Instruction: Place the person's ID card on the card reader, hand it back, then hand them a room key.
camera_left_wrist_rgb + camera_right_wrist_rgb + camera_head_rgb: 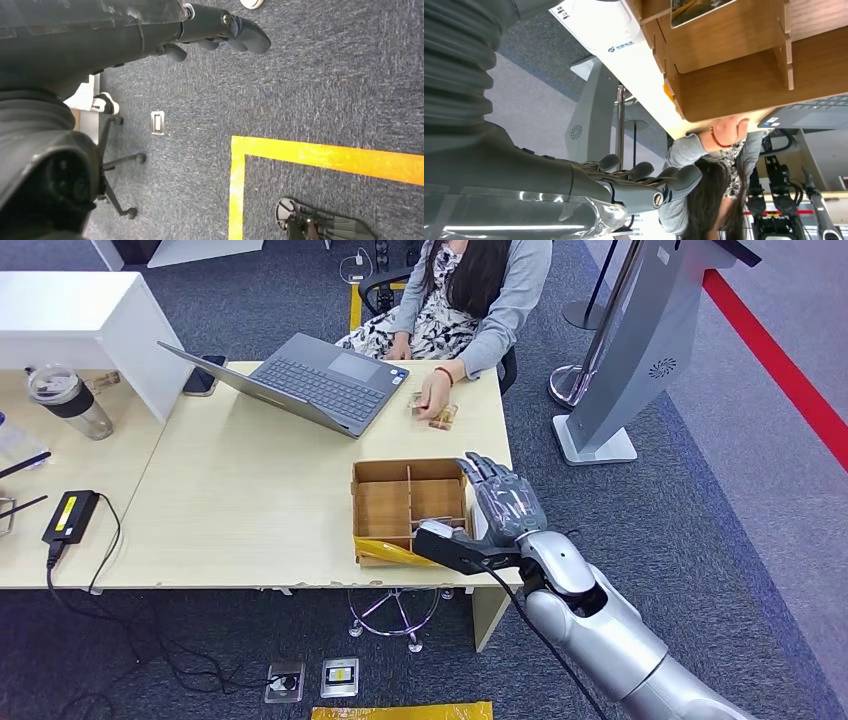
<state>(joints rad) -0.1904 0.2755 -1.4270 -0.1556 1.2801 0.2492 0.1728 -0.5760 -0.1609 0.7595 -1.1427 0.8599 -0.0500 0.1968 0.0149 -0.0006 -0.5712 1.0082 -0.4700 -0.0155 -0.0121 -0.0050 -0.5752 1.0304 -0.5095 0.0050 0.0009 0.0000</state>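
My right hand hovers over the table's right edge, beside a wooden divided box, fingers stretched out and holding nothing. The right wrist view shows the same hand empty, next to the box, which has a card lying in one compartment. A white device lies alongside the box. Across the table a seated person rests a hand on small cards. My left hand hangs over the carpet, its fingers straight and empty.
An open laptop stands in front of the person. A tumbler, a black adapter with its cable and a white partition are to the left. A grey kiosk stand stands on the floor to the right.
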